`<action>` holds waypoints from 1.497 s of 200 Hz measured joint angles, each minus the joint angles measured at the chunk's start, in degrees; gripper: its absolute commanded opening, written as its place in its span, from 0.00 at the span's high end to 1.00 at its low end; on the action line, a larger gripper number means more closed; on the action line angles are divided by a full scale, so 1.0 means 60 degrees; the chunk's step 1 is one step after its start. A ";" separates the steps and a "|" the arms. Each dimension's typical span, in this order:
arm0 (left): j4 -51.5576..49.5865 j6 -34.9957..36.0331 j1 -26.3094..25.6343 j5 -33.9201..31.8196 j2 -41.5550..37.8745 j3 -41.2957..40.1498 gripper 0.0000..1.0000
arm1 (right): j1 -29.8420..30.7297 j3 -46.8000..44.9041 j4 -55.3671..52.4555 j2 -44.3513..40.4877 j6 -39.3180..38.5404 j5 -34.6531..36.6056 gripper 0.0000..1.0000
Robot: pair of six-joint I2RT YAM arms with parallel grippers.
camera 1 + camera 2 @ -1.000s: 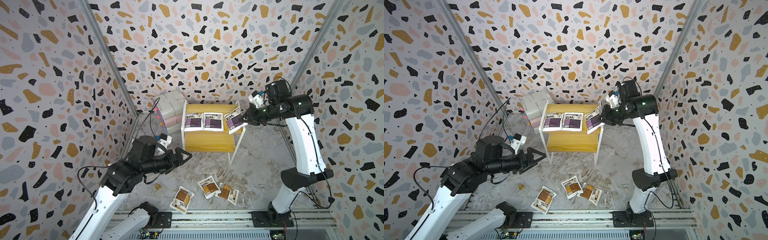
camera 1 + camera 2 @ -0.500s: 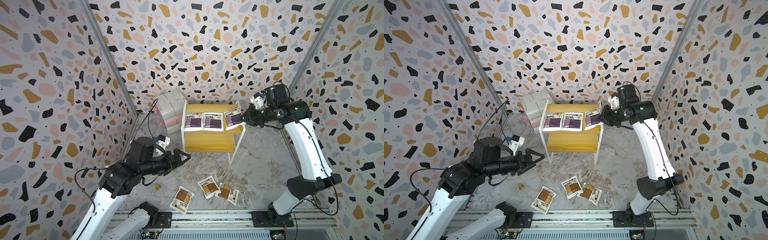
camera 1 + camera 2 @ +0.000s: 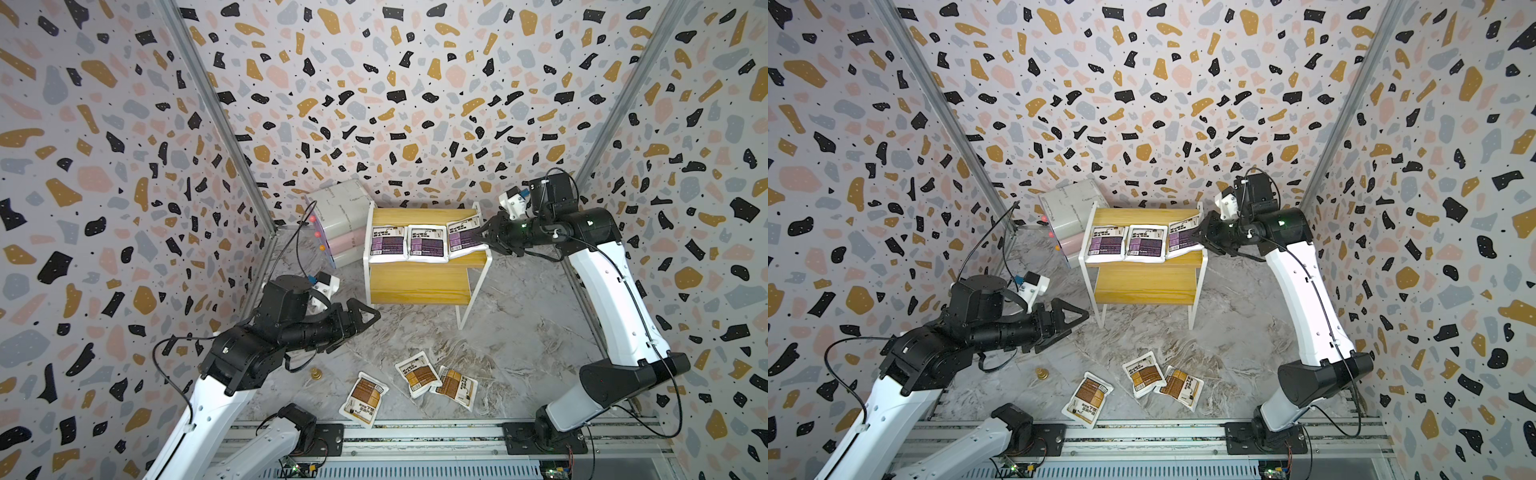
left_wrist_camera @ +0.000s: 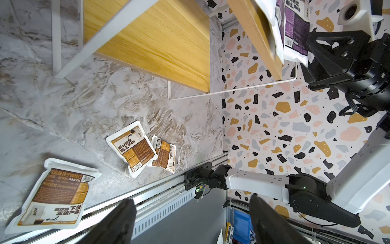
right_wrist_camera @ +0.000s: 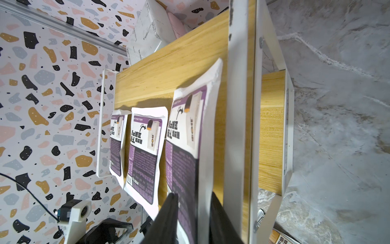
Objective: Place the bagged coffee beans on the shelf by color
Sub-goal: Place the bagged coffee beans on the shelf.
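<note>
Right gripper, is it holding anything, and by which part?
Cannot tell: the right gripper straddles the near edge of the end purple bag, which lies on the shelf, but its jaws look partly apart.

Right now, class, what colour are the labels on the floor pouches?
Brown-orange; pouches clearest in left wrist view.

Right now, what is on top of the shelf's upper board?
Three purple-label pouches in a row; the right gripper straddles the edge of the rightmost one. The board beneath them is covered.
</note>
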 measured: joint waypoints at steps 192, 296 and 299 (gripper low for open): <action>0.0153 -0.0007 0.0062 0.0022 -0.0200 -0.0346 0.12 | 0.0000 0.0124 -0.0419 -0.0397 -0.0098 0.0186 0.47; 0.0146 -0.0004 0.0109 0.0015 -0.0244 -0.0397 0.12 | 0.0182 0.0441 -0.0324 -0.0066 -0.0120 0.0106 0.47; 0.0146 -0.0004 0.0109 0.0015 -0.0237 -0.0397 0.12 | 0.0182 0.0444 -0.0324 -0.0062 -0.0120 0.0109 0.47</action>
